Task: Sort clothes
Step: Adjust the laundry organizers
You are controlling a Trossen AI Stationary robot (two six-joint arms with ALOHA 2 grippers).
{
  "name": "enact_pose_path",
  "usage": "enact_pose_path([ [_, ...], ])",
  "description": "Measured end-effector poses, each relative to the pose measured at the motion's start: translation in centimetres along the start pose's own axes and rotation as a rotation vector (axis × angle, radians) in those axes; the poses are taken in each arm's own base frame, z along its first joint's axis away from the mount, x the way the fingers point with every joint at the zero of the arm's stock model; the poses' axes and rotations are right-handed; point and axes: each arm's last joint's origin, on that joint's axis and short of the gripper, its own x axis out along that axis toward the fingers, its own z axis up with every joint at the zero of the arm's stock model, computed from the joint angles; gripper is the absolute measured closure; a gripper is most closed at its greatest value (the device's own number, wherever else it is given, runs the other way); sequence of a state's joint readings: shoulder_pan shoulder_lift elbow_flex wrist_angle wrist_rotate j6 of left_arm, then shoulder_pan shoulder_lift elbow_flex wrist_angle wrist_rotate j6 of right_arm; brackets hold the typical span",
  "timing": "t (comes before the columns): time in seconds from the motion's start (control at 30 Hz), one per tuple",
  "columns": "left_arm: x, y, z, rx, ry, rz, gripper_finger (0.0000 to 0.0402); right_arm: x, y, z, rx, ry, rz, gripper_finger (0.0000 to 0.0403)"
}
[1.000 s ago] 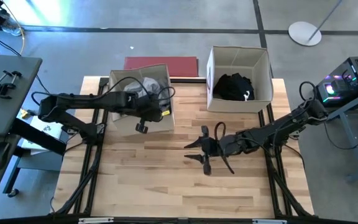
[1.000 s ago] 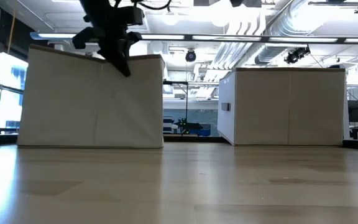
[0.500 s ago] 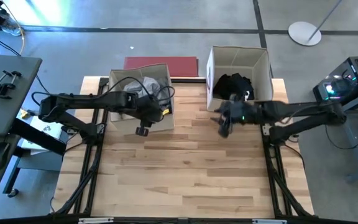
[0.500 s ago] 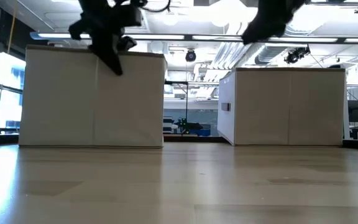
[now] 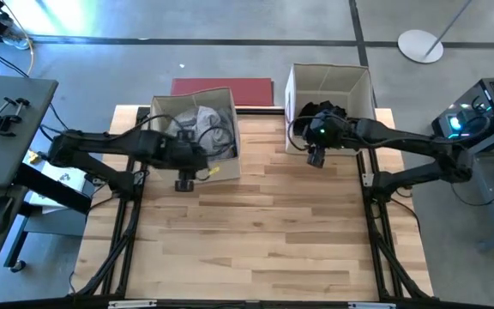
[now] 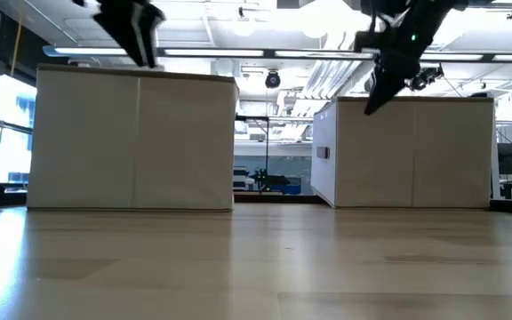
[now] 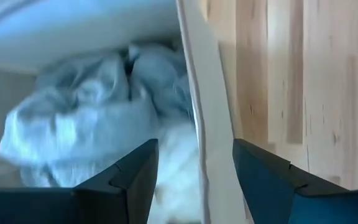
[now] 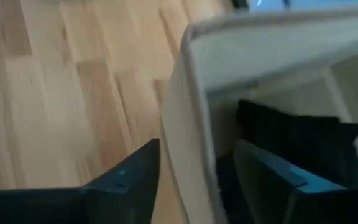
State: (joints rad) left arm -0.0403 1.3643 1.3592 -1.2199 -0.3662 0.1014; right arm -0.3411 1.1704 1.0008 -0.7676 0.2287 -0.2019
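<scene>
The clothes are all off the tabletop (image 5: 256,232) now, so look to the two boxes. Your left box (image 5: 197,168) holds the pale heap (image 5: 197,127), white and light grey, crumpled together; the right box (image 5: 292,94) holds the black pile (image 5: 343,113). Nothing lies loose on the wood that you can see.

Expect these pieces to be light, soft and limp, folding over themselves and snagging on a neighbour. If you must move one, pinch a raised fold near the top of the heap, not a flat spot.

Your left claw (image 5: 184,182) hangs at the front wall of the left box, fingers (image 7: 129,180) apart and empty. Your right claw (image 5: 317,157) sits at the front corner of the right box, fingers (image 8: 132,180) apart, holding nothing.
</scene>
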Motion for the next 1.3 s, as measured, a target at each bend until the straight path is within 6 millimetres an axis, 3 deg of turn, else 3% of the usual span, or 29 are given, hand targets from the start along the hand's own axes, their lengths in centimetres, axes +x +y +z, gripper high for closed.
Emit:
enact_pose_path([
  [0.1,-1.2,-0.7,-1.6,-0.041,-0.002,0.018,0.0202,1.1,-0.1,-0.2,-0.016,0.065,0.026,0.0244],
  [0.3,-1.8,-1.8,-6.1,-0.111,-0.052,0.036,0.0202,2.7,1.4,0.7,-0.051,0.043,0.127,0.0385],
  [0.57,0.8,-3.0,-9.9,-0.086,-0.099,0.006,0.0202,4.8,5.3,3.9,-0.156,-0.175,0.267,0.0399],
  [0.77,4.7,-4.3,-10.1,0.102,-0.119,-0.028,0.0202,6.6,6.1,6.1,-0.25,-0.247,0.402,0.04],
  [0.9,6.4,-4.2,-8.9,0.22,-0.176,0.022,0.0213,6.8,6.8,7.9,-0.363,-0.278,0.528,0.0401],
  [1.03,6.9,-4.0,-7.6,0.361,-0.218,0.039,0.0234,6.7,7.6,9.3,-0.466,-0.233,0.569,0.0401],
  [1.17,6.7,-3.8,-6.8,0.535,-0.219,0.046,0.0255,6.9,7.8,10.0,-0.507,-0.15,0.474,0.0402],
  [1.3,6.4,-3.6,-6.6,0.602,-0.203,0.046,0.0268,7.5,6.9,10.1,-0.517,-0.152,0.433,0.0402],
])
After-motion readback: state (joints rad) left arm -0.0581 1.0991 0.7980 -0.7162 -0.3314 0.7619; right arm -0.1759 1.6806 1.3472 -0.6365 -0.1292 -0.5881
